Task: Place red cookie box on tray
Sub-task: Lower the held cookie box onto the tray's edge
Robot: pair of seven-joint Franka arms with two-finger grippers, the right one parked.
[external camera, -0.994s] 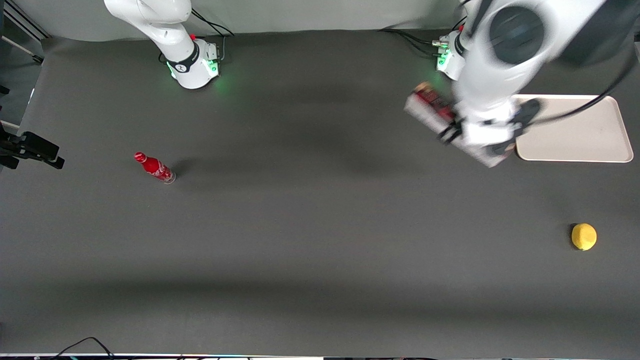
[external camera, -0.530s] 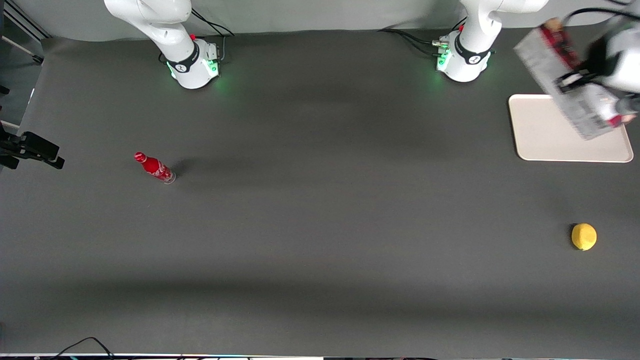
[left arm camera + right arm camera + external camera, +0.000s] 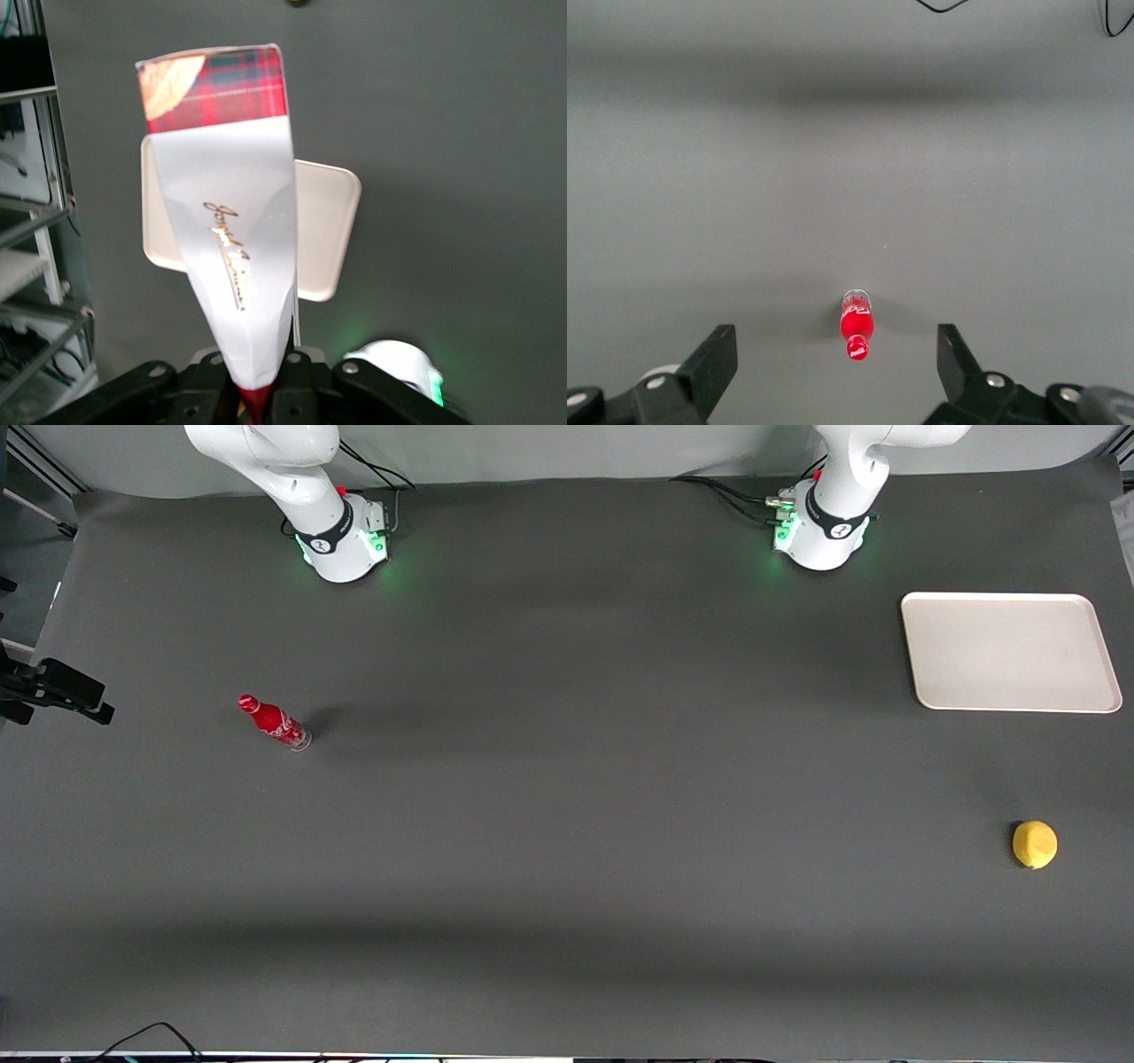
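While my front camera shows none of the working arm's gripper, my wrist camera has it plainly: the gripper [image 3: 257, 390] hangs high in the air with its two fingers clamped on one end of the red cookie box [image 3: 226, 221]. That box juts away from the fingers, a pale silver side with gold script facing me and red tartan print at its outer end. Well below it I see the tray [image 3: 323, 226], cream-beige with rounded corners, lying flat on the dark table; the box overlaps it in that view but is up in the air, not touching it. On my front camera the tray [image 3: 1010, 652] sits bare at the working arm's end of the table, near that arm's base. A yellow lemon [image 3: 1034, 844] rests nearer the front camera than the tray, well apart from it. Toward the parked arm's end I see a small red bottle [image 3: 274, 722], standing on the table, and the parked arm's wrist camera picks up that same bottle [image 3: 855, 325] between its own fingers' tips.
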